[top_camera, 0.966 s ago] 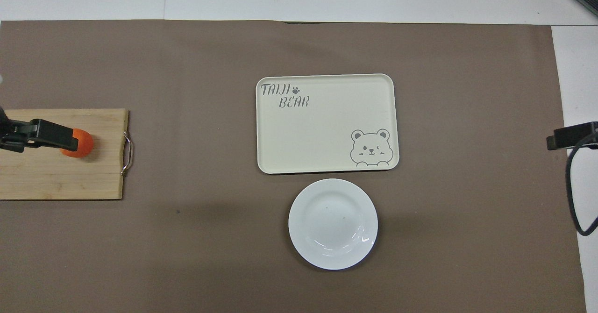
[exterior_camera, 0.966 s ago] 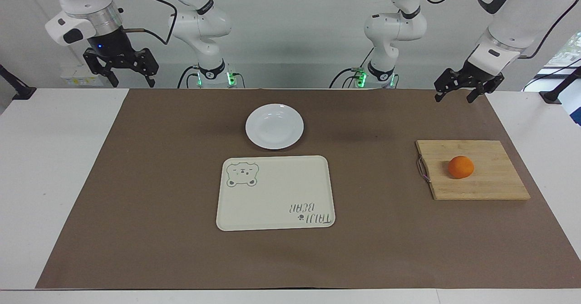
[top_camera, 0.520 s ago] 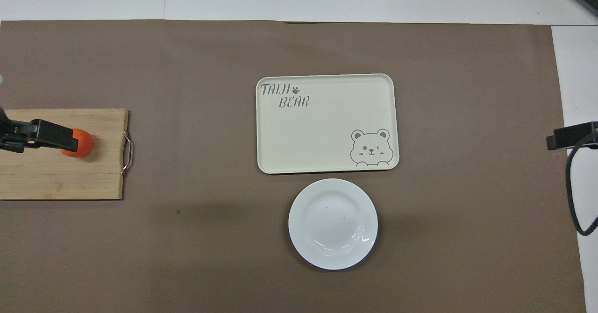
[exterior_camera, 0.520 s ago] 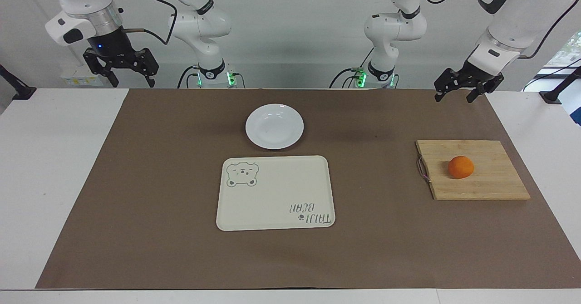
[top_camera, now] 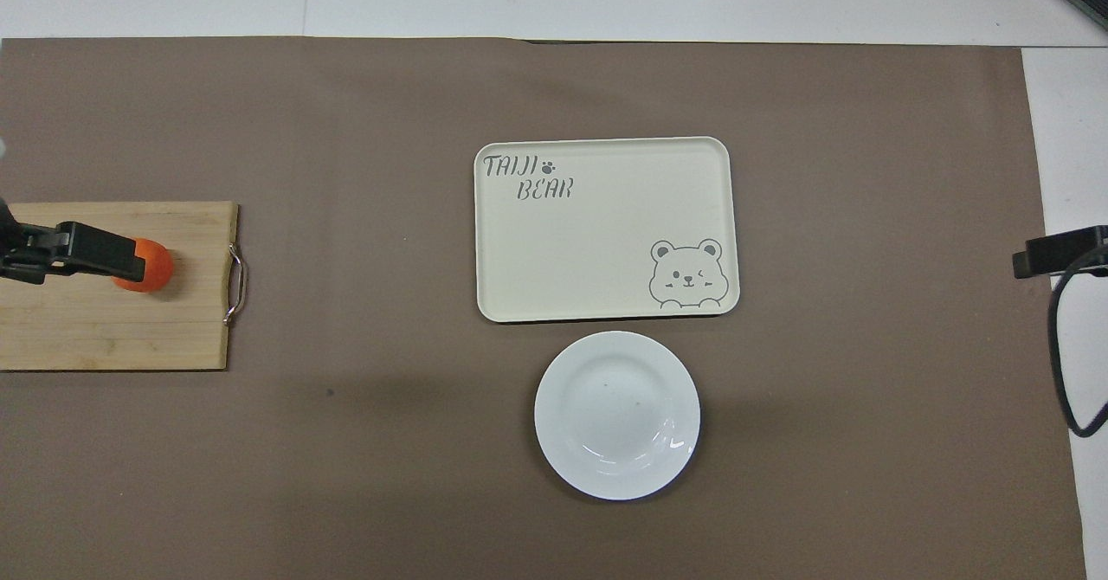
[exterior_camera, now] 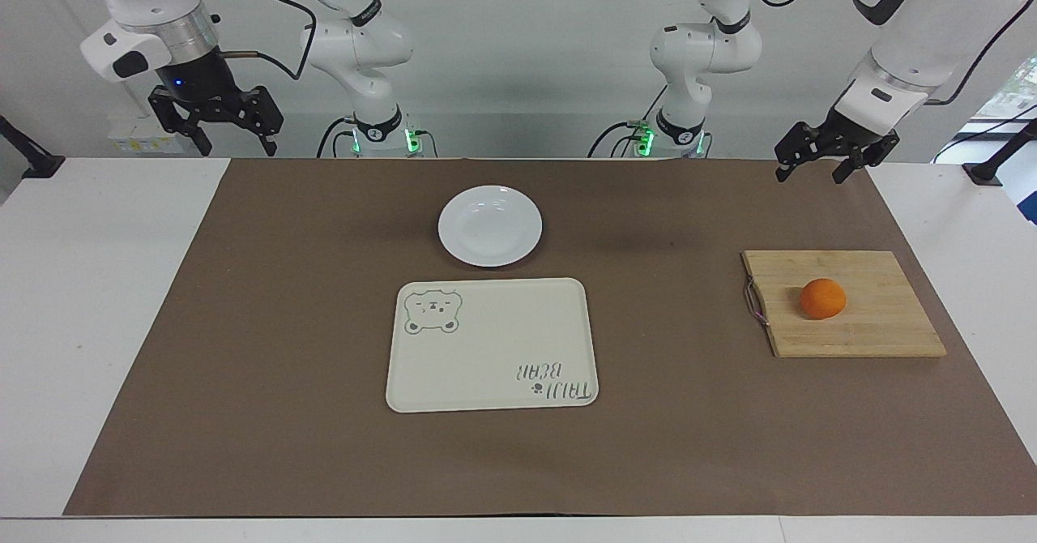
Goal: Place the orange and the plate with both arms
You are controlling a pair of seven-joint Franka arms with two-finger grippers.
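In the facing view nothing of the task looks done yet: the orange [exterior_camera: 822, 298] sits untouched on the bamboo cutting board [exterior_camera: 875, 332] toward the left arm's end of the table, and the white plate [exterior_camera: 490, 225] lies bare on the brown mat [exterior_camera: 283, 324], just beside the cream bear tray [exterior_camera: 492, 344] and nearer to the robots than it. The tray carries nothing, so both the fruit and the dish are, by my judgement, still to be picked up and set down, presumably on that tray. The left gripper [exterior_camera: 817, 164] hangs in the air high over the board and well apart from the orange; its fingers stand spread wide and hold nothing. The right gripper [exterior_camera: 235, 144] hovers high at the right arm's end, over the seam between mat and white tabletop [exterior_camera: 97, 324], pointing down, its fingers likewise parted and empty, well away from the plate. In the overhead view the plate [top_camera: 616, 415] again sits just clear of the tray [top_camera: 606, 228], nearer to the robots. The left gripper [top_camera: 74, 251] comes in over the board [top_camera: 112, 329] and covers part of the orange [top_camera: 154, 267], though that overlap seems only a matter of height, since the facing view shows it raised and clear. Of the right gripper [top_camera: 1058, 251] only a dark tip shows at the edge, so its pose cannot be read here.
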